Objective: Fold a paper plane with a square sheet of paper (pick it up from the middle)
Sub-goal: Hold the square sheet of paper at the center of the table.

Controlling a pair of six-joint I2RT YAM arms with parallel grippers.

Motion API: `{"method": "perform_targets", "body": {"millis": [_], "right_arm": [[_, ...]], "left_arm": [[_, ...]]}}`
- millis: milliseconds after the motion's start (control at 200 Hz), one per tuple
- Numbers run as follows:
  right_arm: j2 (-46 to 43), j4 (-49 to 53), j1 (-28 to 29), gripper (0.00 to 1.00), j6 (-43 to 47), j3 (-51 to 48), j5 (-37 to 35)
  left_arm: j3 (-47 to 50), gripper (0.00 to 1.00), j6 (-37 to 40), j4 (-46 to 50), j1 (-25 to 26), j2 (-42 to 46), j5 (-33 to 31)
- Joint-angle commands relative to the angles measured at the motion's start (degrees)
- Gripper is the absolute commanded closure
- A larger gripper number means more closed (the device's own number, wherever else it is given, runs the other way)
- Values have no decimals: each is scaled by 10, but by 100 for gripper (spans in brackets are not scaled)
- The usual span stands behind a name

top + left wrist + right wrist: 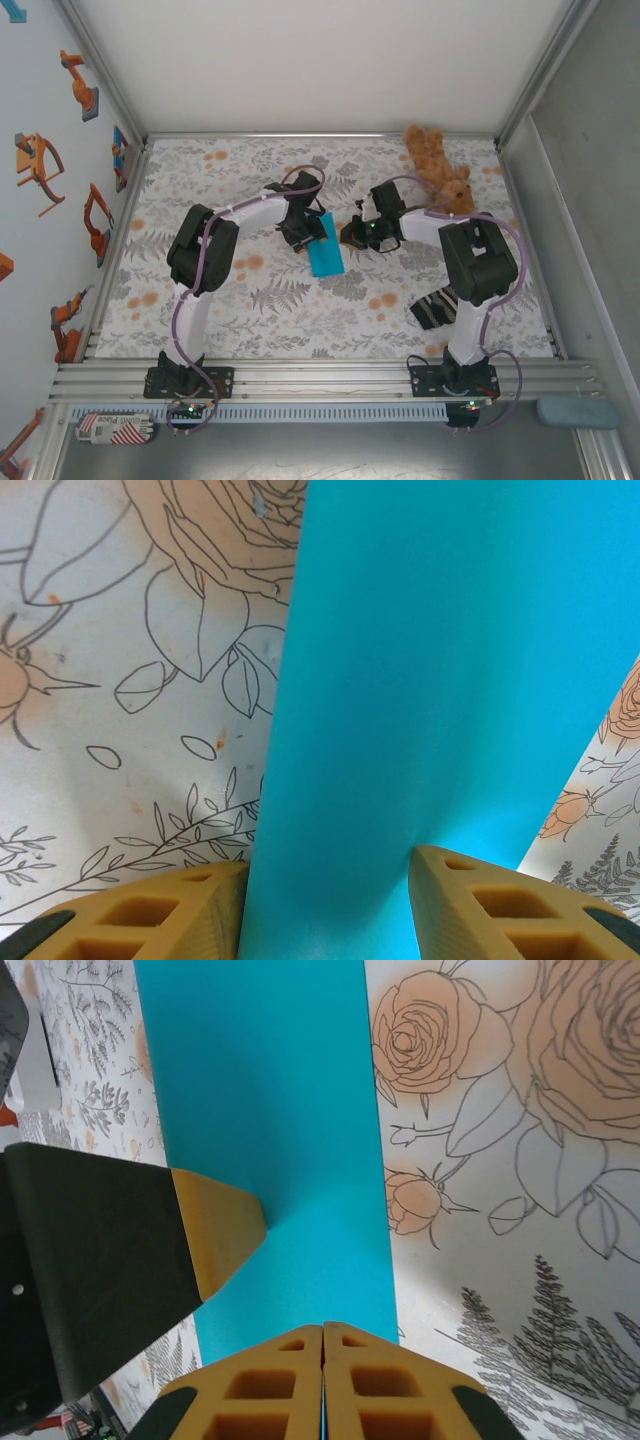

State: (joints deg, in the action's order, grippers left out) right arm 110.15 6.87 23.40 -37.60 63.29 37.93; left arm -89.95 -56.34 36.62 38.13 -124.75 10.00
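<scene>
The square sheet of paper (326,257) lay near the middle of the table (250,290). It was already folded to a narrow strip, with its long edges running roughly from 12 to 6 o'clock.

The left pincer (306,237) stood at the strip's 10 o'clock, about half open. One of its pads bore down on the paper rather than gripping it, apparently pinning it.

The right pincer (322,1340), at the strip's 2 o'clock, was fully closed. A sliver of blue showed between its pads, but that was only the paper lying below.

This looked like the start of a further fold, well short of a finished plane. The next move called for pinching the near edge and carrying it over in a low arc, while the left pincer kept the strip from sliding.
</scene>
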Motion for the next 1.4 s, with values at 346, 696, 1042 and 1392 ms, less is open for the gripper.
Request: {"method": "perform_targets", "body": {"millis": [346, 696, 1042, 1392], "right_arm": [[47, 22, 17, 100, 24, 44, 21], [68, 51, 19, 100, 43, 45, 0], [90, 102, 20, 100, 71, 30, -60], [95, 125, 25, 100, 66, 23, -89]], "left_arm": [[73, 52, 8, 17, 5, -172, -39], [74, 52, 7, 16, 5, -172, -39], [65, 51, 22, 15, -2, -146, -35], [113, 43, -5, 18, 3, 31, -68]]}}
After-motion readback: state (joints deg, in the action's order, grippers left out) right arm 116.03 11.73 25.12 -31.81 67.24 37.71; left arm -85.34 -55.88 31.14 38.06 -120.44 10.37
